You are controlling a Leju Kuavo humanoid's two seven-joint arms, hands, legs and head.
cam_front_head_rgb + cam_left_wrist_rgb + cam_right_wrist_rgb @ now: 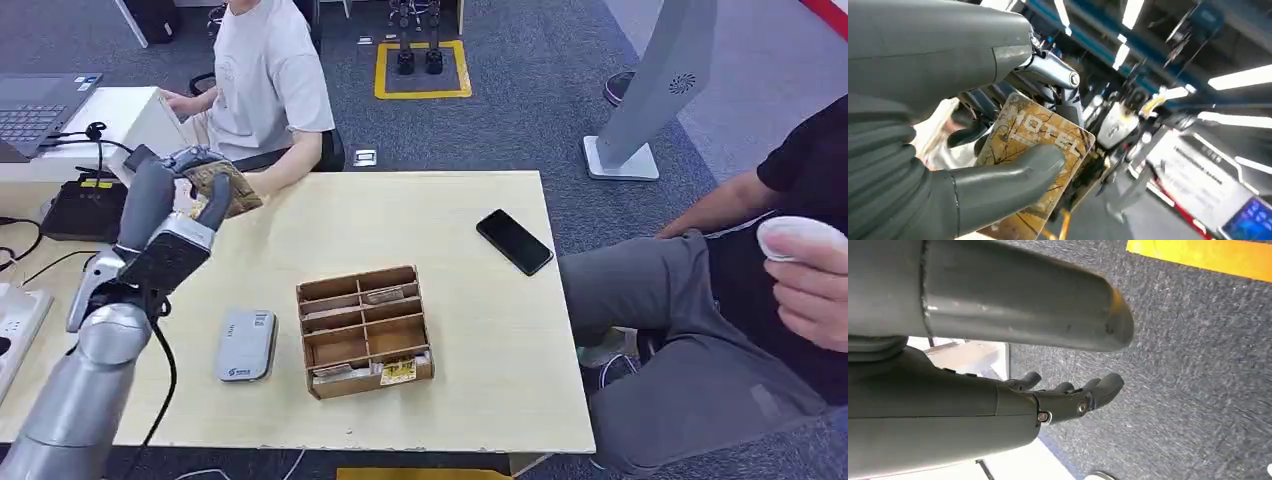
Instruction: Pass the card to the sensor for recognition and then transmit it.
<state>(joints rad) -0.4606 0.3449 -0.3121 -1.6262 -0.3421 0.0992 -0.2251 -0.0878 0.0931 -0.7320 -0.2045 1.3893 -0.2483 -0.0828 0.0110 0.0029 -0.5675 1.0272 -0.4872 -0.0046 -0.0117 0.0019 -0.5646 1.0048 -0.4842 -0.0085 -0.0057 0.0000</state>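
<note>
**A:** Your left hand is pinching the mottled gold-and-brown card printed with "HOTEL": the thick grey thumb is pressing across its face and the darker fingers are backing it from behind. You are holding it raised over the far left corner of the pale wooden counter, just beside the forearm of the seated person in the light shirt.

**B:** So where is the risk sitting?

**A:** In that pinch. Most of the card is standing out past the thumb, so a quick wrist turn is likely to let it pivot or slide out. The person's arm is also close enough that a swing could brush it.

**B:** And the sensor?

**A:** The flat grey reader is lying well apart from the card, just beside the brown compartmented wooden box. If you are coming down tilted, the card may clip the box wall or miss the reader.

**B:** Right hand?

**A:** Your right hand is hanging over grey carpet, fingers loosely apart, holding nothing.
</note>
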